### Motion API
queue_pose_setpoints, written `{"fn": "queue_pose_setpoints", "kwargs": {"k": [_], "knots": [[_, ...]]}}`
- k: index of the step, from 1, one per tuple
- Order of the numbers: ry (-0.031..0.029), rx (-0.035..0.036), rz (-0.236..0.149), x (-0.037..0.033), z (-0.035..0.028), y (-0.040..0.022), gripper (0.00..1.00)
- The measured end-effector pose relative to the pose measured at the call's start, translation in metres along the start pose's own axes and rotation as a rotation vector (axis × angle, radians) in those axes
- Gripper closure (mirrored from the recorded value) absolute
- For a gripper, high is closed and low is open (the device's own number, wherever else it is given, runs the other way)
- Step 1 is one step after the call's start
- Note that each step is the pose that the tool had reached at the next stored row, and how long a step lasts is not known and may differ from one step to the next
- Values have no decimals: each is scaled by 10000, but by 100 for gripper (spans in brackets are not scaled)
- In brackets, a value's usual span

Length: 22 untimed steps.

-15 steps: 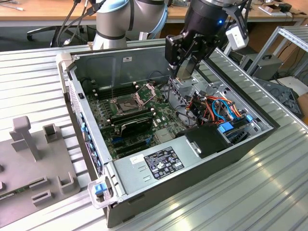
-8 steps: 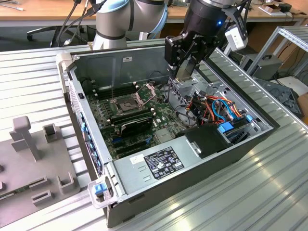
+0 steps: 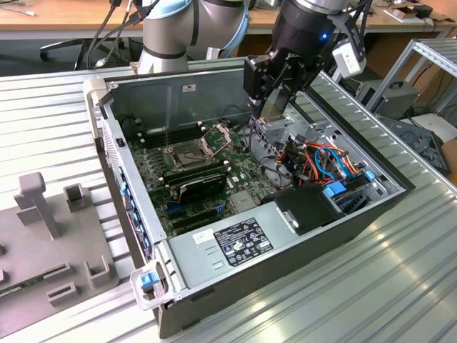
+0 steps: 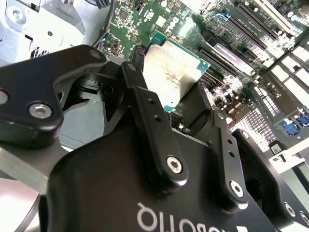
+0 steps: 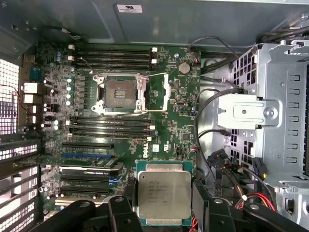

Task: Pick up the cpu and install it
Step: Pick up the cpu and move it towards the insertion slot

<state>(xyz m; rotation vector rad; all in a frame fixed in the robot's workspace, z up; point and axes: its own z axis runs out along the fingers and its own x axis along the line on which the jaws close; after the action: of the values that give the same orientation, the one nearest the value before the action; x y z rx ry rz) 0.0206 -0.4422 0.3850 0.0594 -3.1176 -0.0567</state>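
Observation:
My gripper (image 3: 275,107) hangs above the open computer case, over its far right part as the exterior view shows it. It is shut on the cpu (image 5: 164,193), a flat square chip with a dull silver top and a green rim, gripped by its edges between the black fingers (image 4: 145,104). In the second wrist view the cpu (image 4: 171,72) tilts over the green motherboard. The socket (image 5: 120,92) lies open on the board with its metal frame swung up (image 3: 218,137). The held chip is well off to the side of the socket and above the board.
Black memory slots (image 5: 113,55) flank the socket. A graphics card (image 3: 203,184) lies in front of it. A metal drive cage (image 5: 270,111) and coloured cables (image 3: 321,161) fill the case's right side. A power supply (image 3: 228,243) sits at the front. A grey fixture (image 3: 50,236) stands outside.

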Motion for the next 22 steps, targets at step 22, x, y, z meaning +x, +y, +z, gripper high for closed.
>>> {"fn": "queue_pose_setpoints", "kwargs": {"k": [22], "knots": [[0, -3, 0, 36, 66, 8, 45]]}}
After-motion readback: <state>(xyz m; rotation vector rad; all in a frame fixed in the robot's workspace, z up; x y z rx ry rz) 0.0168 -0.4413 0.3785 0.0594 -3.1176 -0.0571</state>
